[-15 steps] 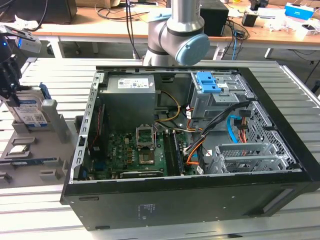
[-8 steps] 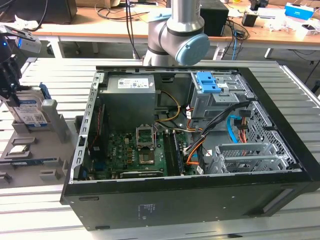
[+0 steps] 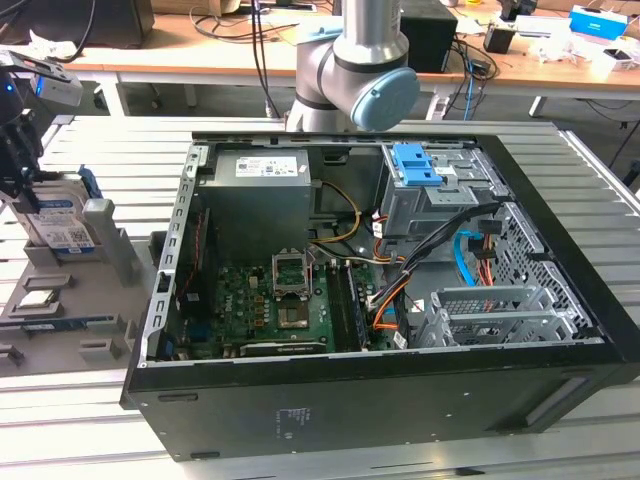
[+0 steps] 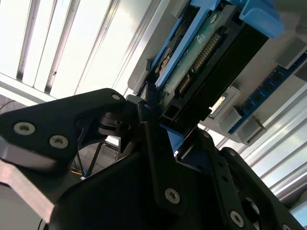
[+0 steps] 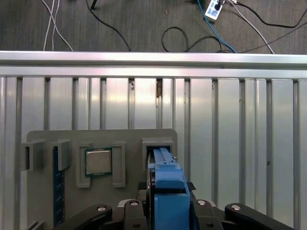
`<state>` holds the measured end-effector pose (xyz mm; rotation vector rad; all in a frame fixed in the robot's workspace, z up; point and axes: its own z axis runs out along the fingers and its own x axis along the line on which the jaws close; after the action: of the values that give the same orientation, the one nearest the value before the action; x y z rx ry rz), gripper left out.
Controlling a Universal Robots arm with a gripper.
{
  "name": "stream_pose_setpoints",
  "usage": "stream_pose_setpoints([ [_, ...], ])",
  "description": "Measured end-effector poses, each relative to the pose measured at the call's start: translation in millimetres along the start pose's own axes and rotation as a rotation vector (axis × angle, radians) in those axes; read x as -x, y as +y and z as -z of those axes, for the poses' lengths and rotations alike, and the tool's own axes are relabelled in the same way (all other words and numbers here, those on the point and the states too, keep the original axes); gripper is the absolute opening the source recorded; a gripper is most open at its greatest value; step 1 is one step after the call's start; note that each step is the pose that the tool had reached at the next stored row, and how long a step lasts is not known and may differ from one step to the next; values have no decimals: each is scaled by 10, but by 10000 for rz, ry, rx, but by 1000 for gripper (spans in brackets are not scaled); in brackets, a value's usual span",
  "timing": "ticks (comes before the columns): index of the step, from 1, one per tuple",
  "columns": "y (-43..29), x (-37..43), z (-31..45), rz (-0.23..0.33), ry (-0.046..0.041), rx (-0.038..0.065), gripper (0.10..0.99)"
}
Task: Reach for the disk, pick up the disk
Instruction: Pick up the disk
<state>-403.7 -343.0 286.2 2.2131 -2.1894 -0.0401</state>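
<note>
The disk (image 3: 62, 228) stands on edge in a slot of the grey holder (image 3: 105, 250) at the exterior view's left, its white-and-blue label facing out and a blue bracket along its edge. My gripper (image 3: 25, 185) is down over its upper end. In the second wrist view the black fingers (image 4: 146, 112) sit on either side of the disk (image 4: 211, 52), against its blue bracket and green board edge. In the first wrist view the blue bracket of the disk (image 5: 168, 187) rises between the finger links of the gripper (image 5: 165, 215). The gripper looks shut on the disk.
A small square chip (image 5: 98, 161) lies in a pocket of the holder (image 5: 129, 139) beside the disk's slot, with a blue memory strip (image 5: 58, 191) further along. An open computer case (image 3: 380, 260) takes up the middle of the slatted metal table (image 3: 120, 140).
</note>
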Motion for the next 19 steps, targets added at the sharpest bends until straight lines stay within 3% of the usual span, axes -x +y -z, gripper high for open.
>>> stream_pose_setpoints([
  [13,3,0,119,0,0,0,369],
  [19,2,0,260,0,-1,1,369],
])
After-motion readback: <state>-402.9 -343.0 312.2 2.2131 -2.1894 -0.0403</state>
